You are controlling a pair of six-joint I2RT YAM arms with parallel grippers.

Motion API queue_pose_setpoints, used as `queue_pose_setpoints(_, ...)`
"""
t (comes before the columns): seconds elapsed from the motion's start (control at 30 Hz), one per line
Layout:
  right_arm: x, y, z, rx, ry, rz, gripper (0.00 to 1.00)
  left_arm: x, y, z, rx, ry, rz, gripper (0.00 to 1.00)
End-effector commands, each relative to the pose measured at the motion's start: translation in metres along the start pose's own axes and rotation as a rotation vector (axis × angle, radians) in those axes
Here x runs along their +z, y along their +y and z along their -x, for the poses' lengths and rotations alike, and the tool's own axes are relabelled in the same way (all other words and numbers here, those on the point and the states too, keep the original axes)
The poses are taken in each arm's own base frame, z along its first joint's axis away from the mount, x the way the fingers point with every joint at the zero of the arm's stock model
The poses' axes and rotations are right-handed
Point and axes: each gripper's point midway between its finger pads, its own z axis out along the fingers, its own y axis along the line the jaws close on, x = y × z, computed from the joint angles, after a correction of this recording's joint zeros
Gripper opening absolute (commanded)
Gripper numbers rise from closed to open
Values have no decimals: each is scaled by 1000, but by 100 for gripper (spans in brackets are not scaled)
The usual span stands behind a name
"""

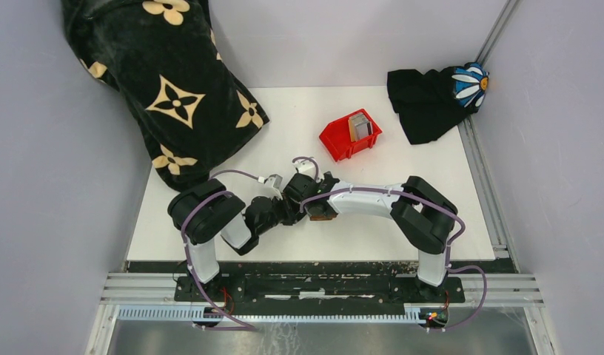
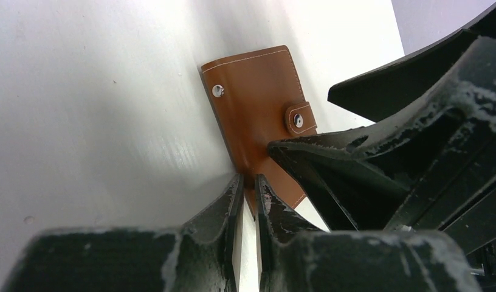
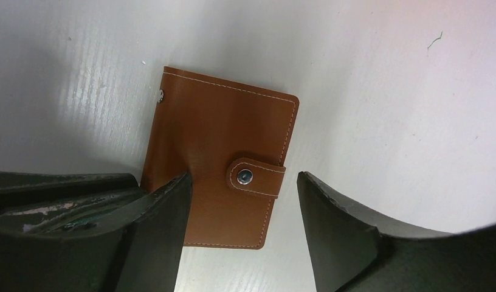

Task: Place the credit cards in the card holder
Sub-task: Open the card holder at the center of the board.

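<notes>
Your left fingers (image 2: pixel 238 190) are nearly shut, pinching the edge of the wallet (image 3: pixel 215 134). Your right fingers (image 3: pixel 175 207) hang wide open, holding nothing. They straddle the snap tab (image 3: pixel 254 177), one over leather, one over the table (image 3: pixel 385 91). The cards (image 1: pixel 360 126) sit in the red bin (image 1: pixel 337 145), well beyond both.

We count one brown leather folding card holder (image 3: pixel 215 146), bearing two round metal snap studs (image 3: pixel 160 94). There is one red plastic bin (image 1: pixel 336 143), and in it one stack of thin grey credit cards (image 1: pixel 360 126); how many cards make up the stack we cannot tell. We count two black-and-white robot arms, the left arm (image 1: pixel 210 214) and the right arm (image 1: pixel 403 200). They carry two pincers, the left pincer (image 2: pixel 248 182) and the right pincer (image 3: pixel 244 176), each with two fingers. We count two cloths: one black blanket with cream flowers (image 1: pixel 166 89) and one black garment with a blue-and-white daisy (image 1: pixel 425 100). There is one white surface (image 1: pixel 284 133).
</notes>
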Motion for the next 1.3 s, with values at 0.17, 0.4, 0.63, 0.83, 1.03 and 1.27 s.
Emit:
queue_pose_setpoints(0.17,13,-15,-8,35,38,-71,68,-3,9,-10,-25,16,34,18)
queue_pose_setpoints(0.4,20,-19,-23,99,94,-32,56,-1,11,-9,-29,14,45,18)
queue_pose_setpoints(0.63,22,-26,-33,109,123,-36,48,1,12,-9,-30,12,53,18)
queue_pose_setpoints(0.83,18,-28,-31,107,119,-26,51,0,5,0,-24,-14,38,19)
queue_pose_setpoints(1.03,9,-27,-18,110,89,13,57,10,-23,18,-3,-29,-35,43)
queue_pose_setpoints(1.27,-7,-32,-1,120,38,42,59,25,-36,21,19,5,-55,51)
